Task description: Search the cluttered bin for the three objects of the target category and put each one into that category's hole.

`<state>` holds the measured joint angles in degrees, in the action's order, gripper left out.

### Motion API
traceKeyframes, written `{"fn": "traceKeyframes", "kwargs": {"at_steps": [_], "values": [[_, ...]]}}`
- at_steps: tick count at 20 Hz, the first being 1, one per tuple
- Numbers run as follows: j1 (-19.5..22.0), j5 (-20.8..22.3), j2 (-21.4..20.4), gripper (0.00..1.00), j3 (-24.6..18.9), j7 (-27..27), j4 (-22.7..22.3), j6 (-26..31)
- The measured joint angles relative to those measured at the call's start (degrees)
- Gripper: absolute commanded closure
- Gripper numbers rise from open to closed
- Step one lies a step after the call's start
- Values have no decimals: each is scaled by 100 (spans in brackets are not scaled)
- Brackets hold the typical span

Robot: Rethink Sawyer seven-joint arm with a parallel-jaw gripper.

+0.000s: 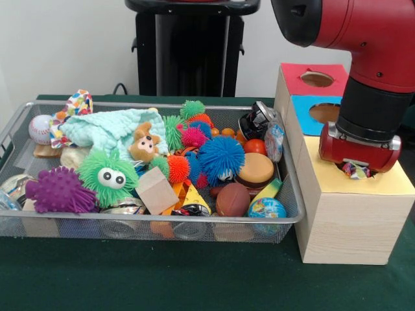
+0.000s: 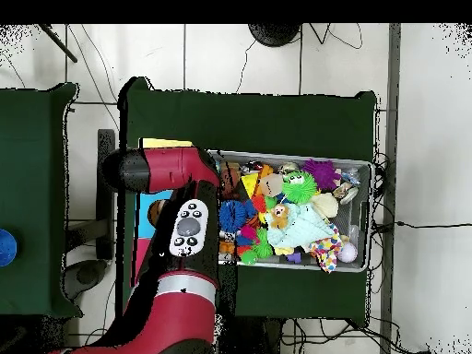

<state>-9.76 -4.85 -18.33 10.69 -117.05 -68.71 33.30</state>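
Observation:
My gripper (image 1: 358, 154) is down on the yellow top (image 1: 389, 184) of the pale wooden box, over the spot where its hole lies; the hole itself is partly hidden beneath it. A bunched white cloth piece with multicoloured print (image 1: 355, 170) shows right under the gripper at the box top. Another white cloth piece with coloured triangles (image 1: 78, 103) lies at the far left corner of the wire mesh bin (image 1: 162, 219), also seen in the overhead view (image 2: 324, 251). In the overhead view the arm (image 2: 189, 230) covers the gripper.
The blue-topped box with its hole (image 1: 324, 112) and the red-topped box with its hole (image 1: 317, 79) stand behind the yellow one. The bin holds a mint-green knitted cloth (image 1: 107, 126), spiky pom-pom balls (image 1: 220, 157), a baseball (image 1: 40, 128) and other toys.

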Motion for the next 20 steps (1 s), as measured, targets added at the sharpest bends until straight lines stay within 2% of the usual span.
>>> {"fn": "traceKeyframes", "kwargs": {"at_steps": [7,17,20], "values": [[-11,0,-109,0,-10,0,-83,160],[-18,-89,-536,0,-27,0,5,1266],[-7,-104,-550,0,-30,0,33,1387]]}}
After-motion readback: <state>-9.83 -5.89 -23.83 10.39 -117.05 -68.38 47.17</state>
